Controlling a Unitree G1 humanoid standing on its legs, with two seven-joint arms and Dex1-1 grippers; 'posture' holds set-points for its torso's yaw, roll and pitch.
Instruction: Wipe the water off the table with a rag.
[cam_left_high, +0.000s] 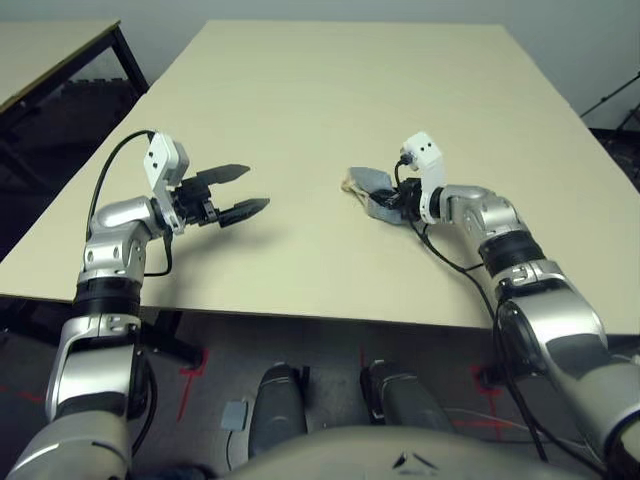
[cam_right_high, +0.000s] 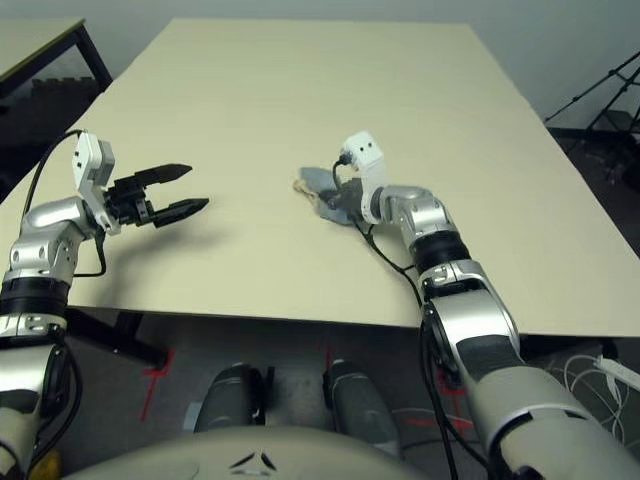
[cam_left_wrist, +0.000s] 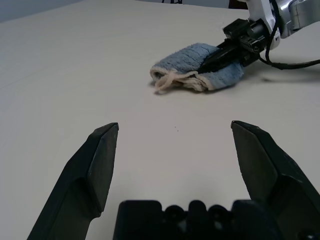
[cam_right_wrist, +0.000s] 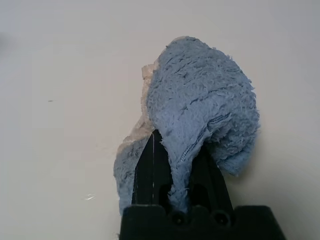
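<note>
My left claw (cam_left_high: 232, 198): apart, empty, above the table (cam_left_high: 300, 285). Right claw (cam_right_wrist: 177, 150) clamped on the rag (cam_right_wrist: 205, 95), which lies bunched on the tabletop. Small wet-looking fleck (cam_right_wrist: 89, 197) beside it; wiping probably nearly done.

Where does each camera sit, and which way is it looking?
Left eye and right eye: on the head, looking forward and down at the table; both silver arms show.
Left wrist: on the left arm, looking along its open tool toward the rag.
Right wrist: on the right arm, looking along its tool, shut on the rag.
Both wrist views share the rag.
</note>
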